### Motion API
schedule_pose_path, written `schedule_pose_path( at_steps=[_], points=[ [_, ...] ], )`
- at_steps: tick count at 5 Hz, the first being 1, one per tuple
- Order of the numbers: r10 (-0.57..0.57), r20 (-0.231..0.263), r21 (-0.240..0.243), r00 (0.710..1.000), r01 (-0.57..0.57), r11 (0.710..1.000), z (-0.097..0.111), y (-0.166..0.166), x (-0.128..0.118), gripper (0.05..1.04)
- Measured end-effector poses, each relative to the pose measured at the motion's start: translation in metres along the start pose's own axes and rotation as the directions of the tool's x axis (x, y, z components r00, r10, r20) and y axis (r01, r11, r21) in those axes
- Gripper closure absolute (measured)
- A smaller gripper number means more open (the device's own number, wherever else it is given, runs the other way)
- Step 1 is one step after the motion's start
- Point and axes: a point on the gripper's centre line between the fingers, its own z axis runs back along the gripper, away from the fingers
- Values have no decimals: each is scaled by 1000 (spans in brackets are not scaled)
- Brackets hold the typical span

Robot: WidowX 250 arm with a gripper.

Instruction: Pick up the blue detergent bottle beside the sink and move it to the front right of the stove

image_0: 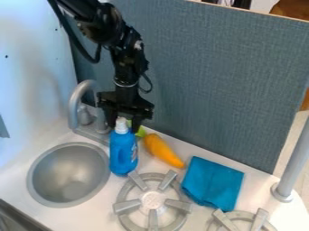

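1. In the camera view, the black gripper [124, 128] hangs down over the blue bottle [124, 153], its fingers apart, one on each side of the white cap [121, 125]. I read it as open. Whether either finger touches the bottle's shoulders, I cannot tell.
2. The bottle stands upright on the white counter [187, 154], between the round metal sink [69, 173] and the nearer stove burner [151, 200]. Its foot comes close to both.
3. My judgement of the step in hand: the gripper is placed around the bottle's top, with no lift visible. A secure hold from here calls for both fingers level with the neck or shoulders, closing evenly so that the bottle does not tip. How deep they sit around it is hard to judge from this side.
4. The orange toy carrot [161, 151] lies just to the right of the bottle, its green top [140, 131] close by the right-hand finger in view. That is the tightest spot: a sideways shift could nudge the carrot or catch its leaves.
5. On the left, the grey faucet [75, 106] arches up near the gripper, leaving little room on that side. Behind the arm rises a grey-blue panel [211, 76], which limits travel backward.
6. Farther right, a folded blue cloth [212, 184] lies beside the burner, with part of a second burner [244, 221] below it and a grey post [292, 167] beyond. These seem well out of the bottle's way.
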Motion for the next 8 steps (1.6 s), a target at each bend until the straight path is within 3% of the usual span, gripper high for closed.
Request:
schedule_pose_path(
  at_steps=[1, 2, 3, 4, 6, 8],
  points=[
    [-14, -20, -6, 1000, 13, 1000, -1, 13, -1, 600],
    [-50, -30, -19, 998, 50, 999, 0, 13, -3, 605],
    [-48, -9, -36, 999, 47, 998, 14, 20, -2, 605],
    [-43, 44, -84, 998, 46, 995, 44, 17, -2, 605],
    [-133, 136, -148, 982, 153, 977, 72, -50, -35, 605],
    [-263, 172, -145, 949, 288, 947, 81, -104, -98, 605]
  ],
)
